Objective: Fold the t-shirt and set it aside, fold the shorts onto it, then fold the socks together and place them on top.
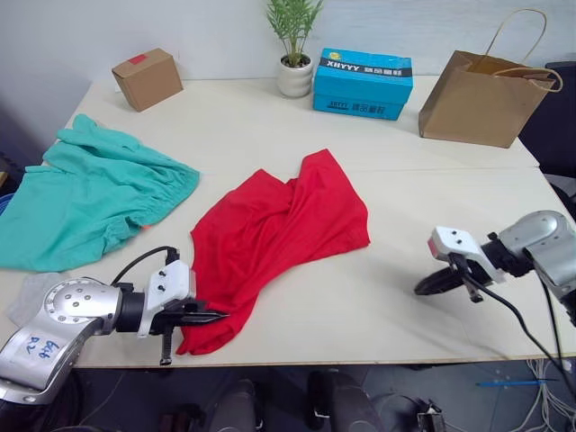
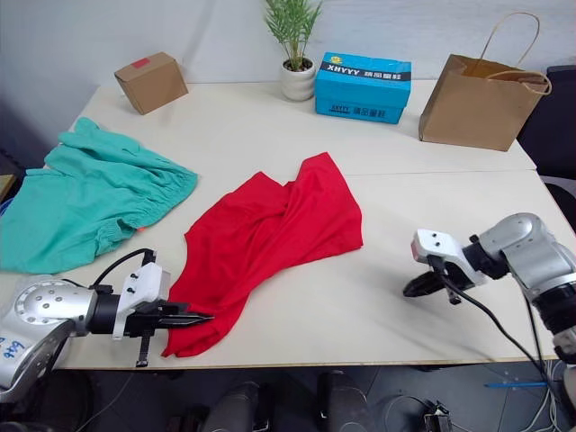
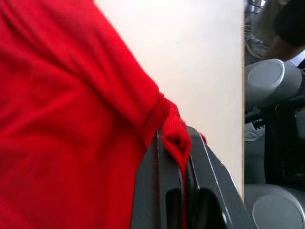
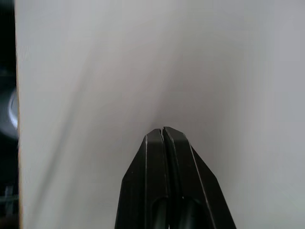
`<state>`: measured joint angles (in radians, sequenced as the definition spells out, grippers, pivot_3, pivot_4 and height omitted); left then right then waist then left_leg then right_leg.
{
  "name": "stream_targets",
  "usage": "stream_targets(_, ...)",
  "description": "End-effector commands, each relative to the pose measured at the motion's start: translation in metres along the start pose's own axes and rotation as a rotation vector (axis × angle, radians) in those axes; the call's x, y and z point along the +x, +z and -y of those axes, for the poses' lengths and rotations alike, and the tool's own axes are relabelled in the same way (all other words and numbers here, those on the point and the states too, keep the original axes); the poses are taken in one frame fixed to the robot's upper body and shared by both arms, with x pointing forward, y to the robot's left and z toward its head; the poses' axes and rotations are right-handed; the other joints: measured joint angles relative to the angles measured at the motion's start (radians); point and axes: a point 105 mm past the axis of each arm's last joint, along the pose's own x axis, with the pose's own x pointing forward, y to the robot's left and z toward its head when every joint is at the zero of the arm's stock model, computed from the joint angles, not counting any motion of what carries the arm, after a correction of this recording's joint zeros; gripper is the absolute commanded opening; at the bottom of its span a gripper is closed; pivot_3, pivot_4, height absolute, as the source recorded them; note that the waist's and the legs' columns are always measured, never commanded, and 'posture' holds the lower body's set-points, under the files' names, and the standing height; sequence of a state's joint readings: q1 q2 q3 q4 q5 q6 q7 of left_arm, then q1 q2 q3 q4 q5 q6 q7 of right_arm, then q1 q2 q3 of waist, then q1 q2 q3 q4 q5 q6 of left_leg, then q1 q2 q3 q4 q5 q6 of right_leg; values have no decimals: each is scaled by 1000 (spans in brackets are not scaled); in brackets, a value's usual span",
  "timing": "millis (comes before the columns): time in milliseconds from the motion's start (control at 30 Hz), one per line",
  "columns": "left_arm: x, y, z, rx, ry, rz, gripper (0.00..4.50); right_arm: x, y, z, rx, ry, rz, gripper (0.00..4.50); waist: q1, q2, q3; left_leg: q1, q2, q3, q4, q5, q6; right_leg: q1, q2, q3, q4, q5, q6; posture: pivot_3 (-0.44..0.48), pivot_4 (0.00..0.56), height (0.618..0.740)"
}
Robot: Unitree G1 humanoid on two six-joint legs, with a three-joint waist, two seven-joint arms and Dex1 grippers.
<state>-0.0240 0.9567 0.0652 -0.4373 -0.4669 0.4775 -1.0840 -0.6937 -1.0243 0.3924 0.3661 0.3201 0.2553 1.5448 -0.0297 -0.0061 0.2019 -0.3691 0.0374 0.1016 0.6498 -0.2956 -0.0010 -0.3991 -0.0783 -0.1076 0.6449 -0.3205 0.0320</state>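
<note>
The red t-shirt (image 1: 279, 234) lies crumpled across the middle of the table, reaching from mid-table down to the front edge. My left gripper (image 1: 216, 316) is shut on the t-shirt's near corner by the front edge; a fold of red cloth (image 3: 175, 138) is pinched between its fingers. The teal shorts (image 1: 85, 202) lie spread at the left. A light grey sock (image 1: 27, 297) peeks out at the front left beside my left arm. My right gripper (image 1: 423, 289) is shut with nothing in it, low over bare table at the right, well apart from the t-shirt.
Along the back stand a small cardboard box (image 1: 147, 78), a potted plant (image 1: 294, 45), a blue carton (image 1: 363, 83) and a brown paper bag (image 1: 490, 94). The table's front edge (image 1: 360, 363) runs just below both grippers.
</note>
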Motion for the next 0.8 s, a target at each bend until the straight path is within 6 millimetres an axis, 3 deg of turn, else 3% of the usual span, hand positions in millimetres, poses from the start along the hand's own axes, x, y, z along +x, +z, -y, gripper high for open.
stream_targets(33,1,3,-2,21,-18,5,0,-18,29,5,10,-16,108,205,3,0,0,0,0,0,0,0,0,0,0,0,0,0,0,0,150,740)
stream_targets(100,2,3,-2,20,-23,-1,0,-15,37,10,-37,-18,126,618,6,0,0,-3,0,0,-1,0,-1,-3,0,0,0,0,0,0,150,740)
stream_targets(200,4,0,-1,24,-30,-15,0,-4,49,27,-86,-63,145,1608,4,-1,0,-4,0,1,0,0,-1,-4,0,0,-2,-1,0,0,150,740)
stream_targets(367,8,0,-2,26,-27,-14,0,20,56,51,-1,-92,127,3410,0,-1,0,-7,0,4,1,1,0,-9,0,3,1,0,0,0,150,740)
stream_targets(800,13,-1,2,17,-11,-3,0,29,56,59,36,-70,123,3410,1,-1,0,-8,0,5,1,2,1,-10,0,4,3,0,0,0,150,740)
